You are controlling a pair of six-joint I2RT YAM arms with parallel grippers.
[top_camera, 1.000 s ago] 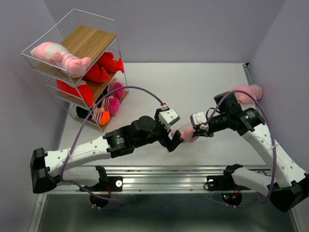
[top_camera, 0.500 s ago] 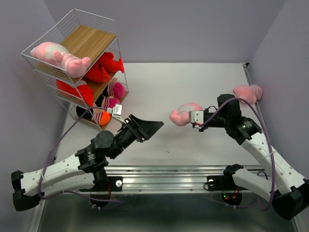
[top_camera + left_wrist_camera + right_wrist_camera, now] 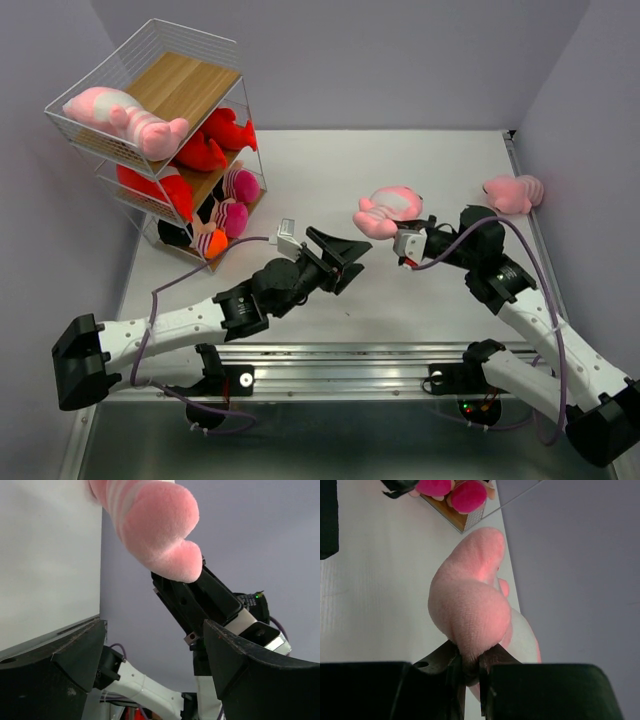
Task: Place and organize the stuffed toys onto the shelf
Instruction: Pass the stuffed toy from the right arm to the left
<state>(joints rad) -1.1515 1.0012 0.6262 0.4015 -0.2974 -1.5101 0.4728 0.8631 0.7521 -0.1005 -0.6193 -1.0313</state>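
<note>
The right gripper (image 3: 470,663) had its jaws clenched on the pink toy (image 3: 386,211), pinching a fold of plush at one end while the rest bulged out beyond the tips. The left gripper (image 3: 352,262) stood with jaws spread wide, grasping nothing. In its wrist view the toy hung ahead of the tips, apart from both. The two grippers faced each other near the middle of the counter (image 3: 330,165), close but not touching. Bare white counter ran from there to the shelf (image 3: 190,85) in the far left corner, whose three tiers held other toys (image 3: 128,118). A second toy (image 3: 512,192) lay by the right wall, at the counter's edge. The left arm stretched low and diagonal from its base, wrist rolled sideways; the right arm — elbow bent just in front of the second toy — pointed its forearm left.
</note>
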